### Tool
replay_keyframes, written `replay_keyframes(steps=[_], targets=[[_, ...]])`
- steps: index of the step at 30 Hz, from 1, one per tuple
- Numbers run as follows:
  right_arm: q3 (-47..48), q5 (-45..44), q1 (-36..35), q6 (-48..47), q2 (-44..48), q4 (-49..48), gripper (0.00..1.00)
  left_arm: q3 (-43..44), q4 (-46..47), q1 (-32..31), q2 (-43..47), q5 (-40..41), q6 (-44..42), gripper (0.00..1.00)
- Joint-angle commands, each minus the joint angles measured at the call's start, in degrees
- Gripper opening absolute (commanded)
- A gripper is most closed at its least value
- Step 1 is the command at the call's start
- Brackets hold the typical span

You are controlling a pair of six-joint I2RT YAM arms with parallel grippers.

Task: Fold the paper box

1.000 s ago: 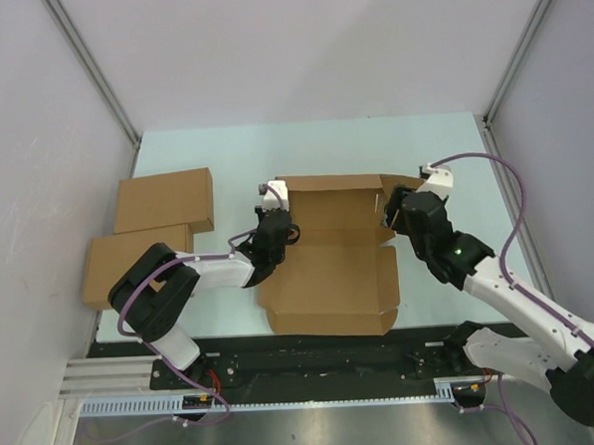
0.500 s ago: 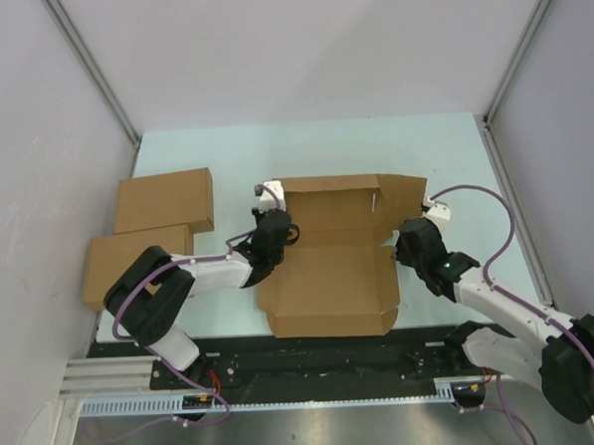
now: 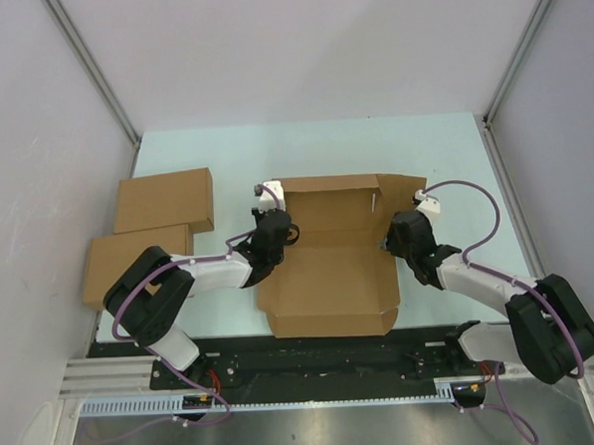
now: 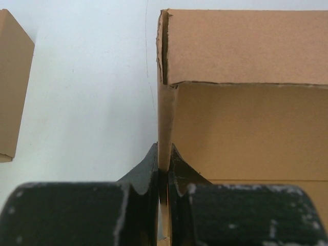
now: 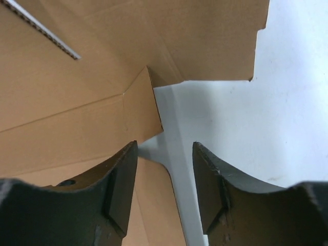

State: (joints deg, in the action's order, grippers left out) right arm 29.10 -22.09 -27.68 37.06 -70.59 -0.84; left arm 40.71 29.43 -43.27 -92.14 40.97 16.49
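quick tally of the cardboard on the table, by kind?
Partly folded brown cardboard paper box, lid open: 1
Closed flat brown cardboard boxes, at the left edge: 2
Total: 3

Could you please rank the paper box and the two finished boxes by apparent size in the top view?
1. paper box, clearly largest.
2-3. far finished box and near finished box: look alike; the left arm hides part of the near one, so I won't rank them.
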Motion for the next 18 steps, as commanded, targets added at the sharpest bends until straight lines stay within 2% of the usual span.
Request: replay_keyframes(steps=[1, 6, 10, 18], targets=[[0.25, -0.94, 1.05, -1.20, -2.09, -6.54, 0.49, 0.07, 1.15, -0.41, 0.82, 1.30, -0.40, 0.00], [0.17, -1.47, 0.79, -2.34, -2.89, -10.14, 0.30, 0.25, 1.24, -0.59, 0.73, 1.48, -1.02, 0.00], [0.34, -0.24, 0.61, -2.69, -4.12, -11.46, 0.25, 0.07, 1.24, -0.68, 0.82, 1.66, -1.11, 0.00], [0.43, -0.76, -4.04, -2.25, -5.44, -12.96, 0.17, -0.19, 1.33, -1.03, 0.73, 1.74, -0.93, 0.00]])
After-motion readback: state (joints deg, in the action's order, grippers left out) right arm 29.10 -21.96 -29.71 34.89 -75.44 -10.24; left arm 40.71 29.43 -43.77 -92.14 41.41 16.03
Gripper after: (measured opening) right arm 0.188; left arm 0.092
